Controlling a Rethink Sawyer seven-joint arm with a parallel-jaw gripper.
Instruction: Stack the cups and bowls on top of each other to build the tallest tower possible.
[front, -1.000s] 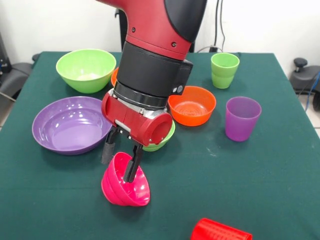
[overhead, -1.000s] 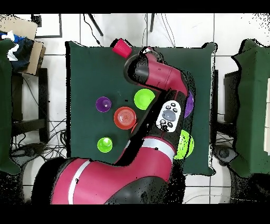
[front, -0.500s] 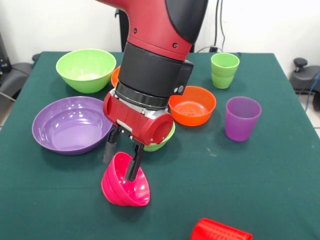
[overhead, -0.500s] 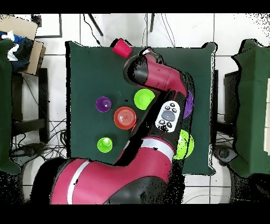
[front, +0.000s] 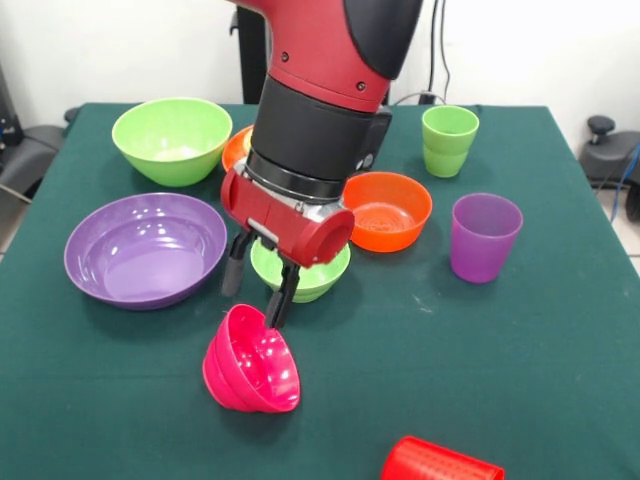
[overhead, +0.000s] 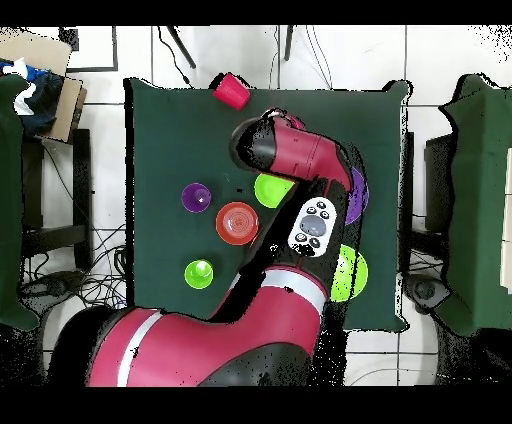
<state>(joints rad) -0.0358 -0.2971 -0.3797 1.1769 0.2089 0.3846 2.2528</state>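
One pink bowl (front: 251, 361) sits on the green table (front: 500, 350), tipped on its side so its open mouth faces up and to the right. The gripper (front: 257, 289) hangs just above the bowl's top rim, with its two black fingers (front: 281, 295) spread apart and holding nothing. One finger tip is right at the rim, and I cannot tell if it touches. From the pink bowl, the small green bowl (front: 312, 279) is at about 1 o'clock, partly hidden behind the red arm (front: 320, 110). The big purple bowl (front: 145, 249) is at 10 o'clock, sitting flat and upright. The big green bowl (front: 172, 138) is at 11 o'clock, farther back on the table. One orange bowl (front: 388, 210) is at 2 o'clock, just past the small green bowl. Another orange bowl (front: 236, 148) peeks out behind the arm near 12 o'clock. The purple cup (front: 484, 236) stands upright at about 2 o'clock, well apart from the pink bowl. The light green cup (front: 449, 140) stands upright farther back, near the far right corner. The red cup (front: 440, 462) lies on its side at 4 o'clock, at the near edge of the table. From above, the red cup (overhead: 231, 91) is by the table's top edge, and the arm covers the pink bowl.
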